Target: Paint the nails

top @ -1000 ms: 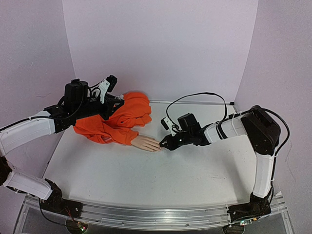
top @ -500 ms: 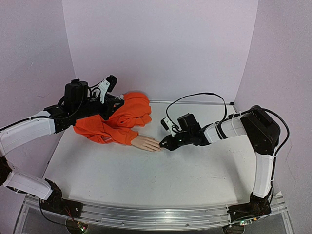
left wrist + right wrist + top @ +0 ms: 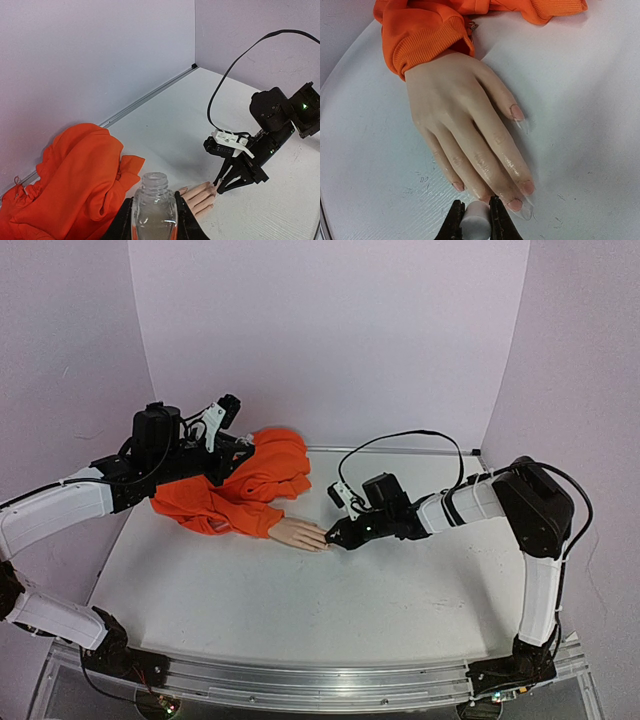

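Nails (image 3: 527,187) lie on table (image 3: 300,610), well off edges.

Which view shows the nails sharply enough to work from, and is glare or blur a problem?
Right wrist: nails sharp, only mild sheen on the mannequin hand; the white cap at the frame edge is soft. Left wrist: bottle fills the foreground, glinting. Top external: evenly lit, nails too small.
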{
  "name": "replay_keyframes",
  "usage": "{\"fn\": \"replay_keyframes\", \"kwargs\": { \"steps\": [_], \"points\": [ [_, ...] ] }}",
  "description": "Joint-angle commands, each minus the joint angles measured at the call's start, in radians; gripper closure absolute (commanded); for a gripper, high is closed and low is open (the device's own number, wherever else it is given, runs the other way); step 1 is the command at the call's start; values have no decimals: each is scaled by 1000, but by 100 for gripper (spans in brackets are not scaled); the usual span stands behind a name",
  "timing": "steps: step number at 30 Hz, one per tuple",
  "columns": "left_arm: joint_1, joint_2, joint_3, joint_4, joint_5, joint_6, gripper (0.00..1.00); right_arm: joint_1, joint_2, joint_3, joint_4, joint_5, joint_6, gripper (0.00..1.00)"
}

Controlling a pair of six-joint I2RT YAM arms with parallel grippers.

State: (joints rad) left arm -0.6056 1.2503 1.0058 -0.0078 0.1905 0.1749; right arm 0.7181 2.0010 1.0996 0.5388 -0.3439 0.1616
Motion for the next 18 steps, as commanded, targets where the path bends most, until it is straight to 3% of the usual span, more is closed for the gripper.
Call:
{"fn": "replay_keyframes", "kwargs": {
  "steps": [1,18],
  "points": [
    [1,-37,10,63,16,-9,100,4,-4,17,-3,18,9,100],
    [1,-38,9,63,16,-11,100,4,-1,8,-11,41,15,100]
  ]
}}
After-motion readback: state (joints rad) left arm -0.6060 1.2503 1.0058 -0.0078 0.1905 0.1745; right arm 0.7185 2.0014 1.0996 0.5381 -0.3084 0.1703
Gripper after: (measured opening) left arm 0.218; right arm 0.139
